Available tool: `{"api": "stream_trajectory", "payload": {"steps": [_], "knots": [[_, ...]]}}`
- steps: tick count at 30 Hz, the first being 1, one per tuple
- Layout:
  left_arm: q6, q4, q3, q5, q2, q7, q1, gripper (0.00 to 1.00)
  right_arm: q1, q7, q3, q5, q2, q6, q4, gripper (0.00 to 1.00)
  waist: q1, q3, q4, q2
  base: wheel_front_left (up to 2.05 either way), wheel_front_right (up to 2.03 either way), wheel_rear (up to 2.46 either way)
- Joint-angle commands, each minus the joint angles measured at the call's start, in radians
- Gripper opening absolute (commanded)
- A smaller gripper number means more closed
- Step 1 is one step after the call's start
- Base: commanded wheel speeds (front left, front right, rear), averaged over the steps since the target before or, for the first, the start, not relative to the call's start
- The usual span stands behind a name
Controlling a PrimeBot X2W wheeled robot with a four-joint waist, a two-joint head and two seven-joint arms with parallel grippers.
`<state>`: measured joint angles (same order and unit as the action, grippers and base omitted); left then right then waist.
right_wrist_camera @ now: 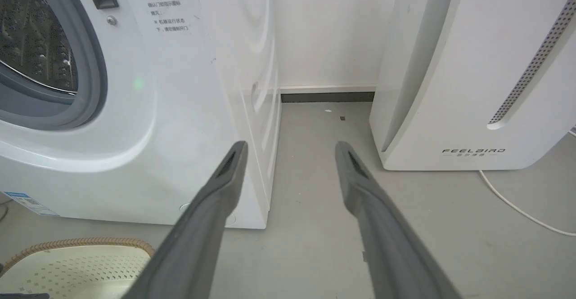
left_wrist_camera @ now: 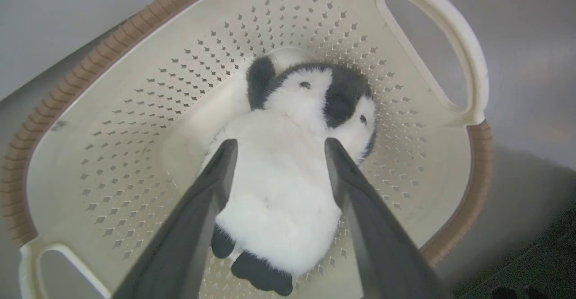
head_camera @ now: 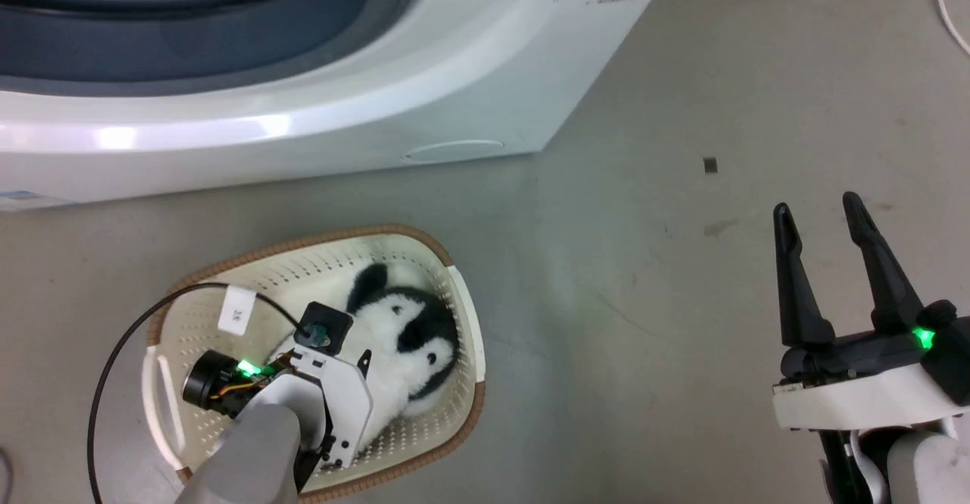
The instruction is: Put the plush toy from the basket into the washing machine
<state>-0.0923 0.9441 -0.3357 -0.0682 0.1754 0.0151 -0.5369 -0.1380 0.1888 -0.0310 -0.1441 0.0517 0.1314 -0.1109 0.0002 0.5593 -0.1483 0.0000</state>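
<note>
The fluffy white-and-black plush toy lies in the oval cream basket on the floor in front of the washing machine. In the left wrist view, my left gripper reaches down into the basket. It is open, with a finger on each side of the toy's white belly. My right gripper hangs open and empty over bare floor at the right. In the right wrist view, the right gripper faces the washer's front corner, with the grey-gasketed porthole to the left.
A white FEELBIRD-lettered appliance stands right of the washer, leaving a narrow floor gap between them. A white cable trails on the floor beside it. A black cable loops from my left arm over the basket's left end.
</note>
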Motion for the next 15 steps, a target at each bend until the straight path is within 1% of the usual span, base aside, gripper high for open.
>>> {"api": "stream_trajectory", "payload": {"steps": [1, 7, 15], "knots": [[-0.004, 0.026, -0.014, 0.008, 0.011, 0.008, -0.029, 1.00, -0.021, 0.010, -0.003, -0.009, -0.001, -0.001, -0.010, 1.00, -0.0002, 0.030, -0.015, 0.0000, 0.00, 0.00, 0.00], [-0.011, 0.092, -0.091, 0.047, 0.038, 0.062, -0.088, 1.00, -0.037, 0.023, -0.002, -0.028, -0.001, -0.001, -0.013, 1.00, -0.0002, 0.091, -0.038, 0.0000, 0.00, 0.00, 0.00], [-0.007, 0.177, -0.148, 0.056, 0.068, 0.100, -0.173, 1.00, -0.058, 0.040, 0.001, -0.062, -0.001, -0.001, -0.024, 1.00, -0.0002, 0.171, -0.066, 0.0000, 0.00, 0.00, 0.00]]}}
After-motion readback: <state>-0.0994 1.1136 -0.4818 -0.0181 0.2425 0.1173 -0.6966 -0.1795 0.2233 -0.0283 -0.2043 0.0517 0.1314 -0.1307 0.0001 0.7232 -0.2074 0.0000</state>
